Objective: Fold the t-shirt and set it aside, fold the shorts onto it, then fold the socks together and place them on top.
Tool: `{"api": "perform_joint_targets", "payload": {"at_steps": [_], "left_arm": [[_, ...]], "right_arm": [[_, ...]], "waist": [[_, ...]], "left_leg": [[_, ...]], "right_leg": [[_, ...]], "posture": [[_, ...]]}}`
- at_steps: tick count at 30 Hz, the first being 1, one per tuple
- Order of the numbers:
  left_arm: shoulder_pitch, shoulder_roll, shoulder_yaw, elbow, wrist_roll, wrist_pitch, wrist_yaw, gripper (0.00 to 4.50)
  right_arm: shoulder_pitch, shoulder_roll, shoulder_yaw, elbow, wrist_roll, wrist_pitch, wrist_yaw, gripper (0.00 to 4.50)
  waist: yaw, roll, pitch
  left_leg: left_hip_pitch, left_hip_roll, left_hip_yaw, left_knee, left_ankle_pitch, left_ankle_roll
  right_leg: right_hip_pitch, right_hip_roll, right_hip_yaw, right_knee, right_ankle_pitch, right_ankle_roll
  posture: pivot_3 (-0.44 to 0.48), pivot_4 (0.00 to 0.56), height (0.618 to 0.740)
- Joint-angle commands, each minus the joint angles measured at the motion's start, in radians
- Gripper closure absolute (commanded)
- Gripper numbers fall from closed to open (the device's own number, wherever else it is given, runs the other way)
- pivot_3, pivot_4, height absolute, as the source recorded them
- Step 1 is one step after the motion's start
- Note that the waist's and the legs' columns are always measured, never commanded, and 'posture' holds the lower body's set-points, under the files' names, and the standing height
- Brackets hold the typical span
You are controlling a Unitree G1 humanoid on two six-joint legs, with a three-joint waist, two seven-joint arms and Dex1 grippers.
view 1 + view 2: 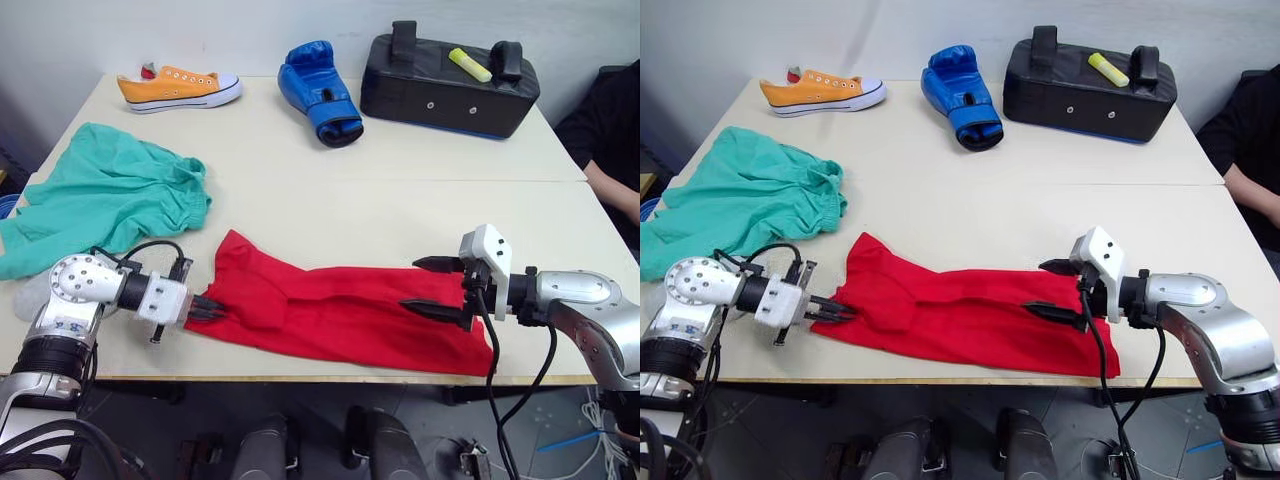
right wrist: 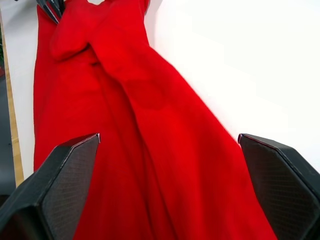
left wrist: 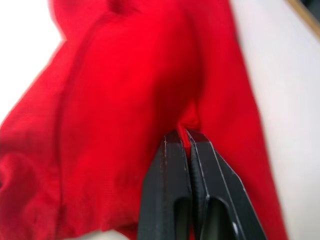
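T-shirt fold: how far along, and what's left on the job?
Early. The t-shirt lies folded lengthwise into a long strip along the table's near edge. In hand: the left gripper is shut on one end, the right gripper is open over the other; crosswise fold not yet done. Left: the shorts lie crumpled and unfolded at the far left; the socks aren't identifiable here.

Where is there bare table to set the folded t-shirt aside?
The widest bare patch of table lies between the t-shirt and the boxing glove and black pad, running to the right edge. The left side is crowded by the shorts; the back row also holds an orange shoe.
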Motion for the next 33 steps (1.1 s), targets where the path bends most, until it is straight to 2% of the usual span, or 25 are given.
{"api": "perform_joint_targets", "payload": {"at_steps": [1, 2, 3, 5, 7, 8, 11, 17, 21, 25, 29, 33], "left_arm": [[0.004, 0.109, 0.017, -0.201, -0.139, 0.508, -0.038, 3.28], [-0.005, 0.137, 0.016, -0.238, -0.178, 0.639, -0.055, 3.0], [-0.02, 0.159, 0.015, -0.261, -0.211, 0.755, -0.064, 3.0], [-0.093, 0.16, 0.029, -0.252, -0.286, 0.955, -0.053, 2.97], [-0.181, 0.112, 0.055, -0.193, -0.329, 1.095, 0.016, 3.37], [-0.218, 0.078, 0.069, -0.157, -0.331, 1.126, 0.057, 3.57], [-0.275, -0.008, 0.06, -0.091, -0.272, 1.128, 0.136, 4.5], [-0.281, -0.168, -0.077, 0.026, -0.041, 0.955, 0.271, 4.5], [-0.334, -0.245, -0.111, 0.217, 0.096, 0.834, 0.389, 4.5], [-0.393, -0.264, -0.096, 0.416, 0.184, 0.739, 0.53, 4.5], [-0.448, -0.265, 0.025, 0.517, 0.132, 0.697, 0.6, 4.5], [-0.443, -0.246, 0.142, 0.381, 0.003, 0.794, 0.461, 4.5]], "right_arm": [[-0.007, 0.01, -0.027, -0.037, 0.018, 0.002, -0.011, 0.0], [-0.005, 0.014, -0.03, -0.041, 0.021, 0.007, -0.017, 0.0], [-0.003, 0.018, -0.034, -0.045, 0.023, 0.011, -0.025, 0.0], [-0.001, 0.029, -0.03, -0.048, 0.011, 0.018, -0.056, 0.36], [-0.002, 0.044, -0.01, -0.043, -0.02, 0.018, -0.093, 0.83], [-0.006, 0.057, 0.006, -0.033, -0.042, 0.018, -0.118, 1.2], [-0.021, 0.098, 0.056, 0.002, -0.11, 0.009, -0.18, 2.23], [-0.032, 0.135, 0.18, 0.1, -0.287, -0.053, -0.249, 4.38], [-0.043, 0.123, 0.191, 0.199, -0.4, -0.097, -0.318, 4.45], [-0.006, 0.059, 0.145, 0.237, -0.458, -0.118, -0.334, 4.45], [0.037, 0.026, 0.071, 0.2, -0.422, -0.112, -0.307, 4.45], [0.048, 0.064, -0.041, 0.047, -0.259, -0.025, -0.259, 4.45]], "waist": [[-0.003, 0.0, 0.0], [-0.005, 0.001, 0.001], [-0.005, 0.001, 0.001], [-0.002, 0.002, 0.002], [0.006, 0.003, 0.003], [0.011, 0.003, 0.003], [0.013, 0.003, 0.003], [0.001, 0.003, 0.003], [-0.002, 0.001, 0.002], [0.003, 0.0, 0.001], [0.0, 0.0, 0.0], [-0.005, 0.0, 0.001]], "left_leg": [[0.0, 0.0, 0.0, 0.0, 0.0, 0.0], [0.0, 0.001, 0.0, 0.0, 0.0, 0.0], [0.0, 0.001, 0.0, 0.0, 0.0, 0.0], [0.001, 0.001, 0.0, 0.0, 0.001, -0.001], [0.001, 0.001, 0.0, 0.0, 0.001, -0.003], [0.0, 0.001, -0.002, 0.0, 0.002, -0.004], [0.001, 0.0, -0.002, 0.001, 0.002, -0.004], [0.0, 0.0, 0.001, 0.001, 0.003, -0.004], [0.001, 0.001, 0.002, 0.001, 0.003, -0.004], [0.003, 0.001, 0.0, 0.001, 0.001, -0.009], [0.004, 0.001, -0.001, 0.001, 0.001, -0.009], [0.002, 0.002, -0.001, 0.0, 0.004, -0.006]], "right_leg": [[0.0, 0.001, 0.0, 0.0, 0.0, 0.0], [0.0, 0.002, 0.0, 0.0, 0.0, 0.0], [0.0, 0.002, 0.001, 0.0, 0.0, 0.0], [0.0, 0.003, 0.001, 0.001, -0.001, 0.001], [0.0, 0.004, 0.001, 0.002, -0.002, 0.0], [0.0, 0.004, 0.001, 0.002, -0.002, 0.0], [0.001, 0.004, 0.001, 0.003, -0.001, 0.001], [0.0, 0.005, 0.001, 0.005, -0.002, 0.0], [-0.001, 0.005, 0.002, 0.004, -0.002, 0.001], [0.002, 0.003, 0.002, 0.004, -0.001, 0.0], [0.002, 0.001, 0.002, 0.004, -0.001, 0.0], [-0.001, 0.002, 0.001, 0.005, -0.001, -0.001]], "posture": [[0.0, 0.15, 0.74], [0.0, 0.15, 0.74], [0.0, 0.15, 0.74], [0.0, 0.15, 0.74], [0.0, 0.15, 0.74], [0.0, 0.15, 0.74], [0.0, 0.15, 0.74], [0.0, 0.15, 0.74], [0.0, 0.15, 0.74], [0.0, 0.15, 0.74], [0.0, 0.15, 0.74], [0.0, 0.15, 0.74]]}}
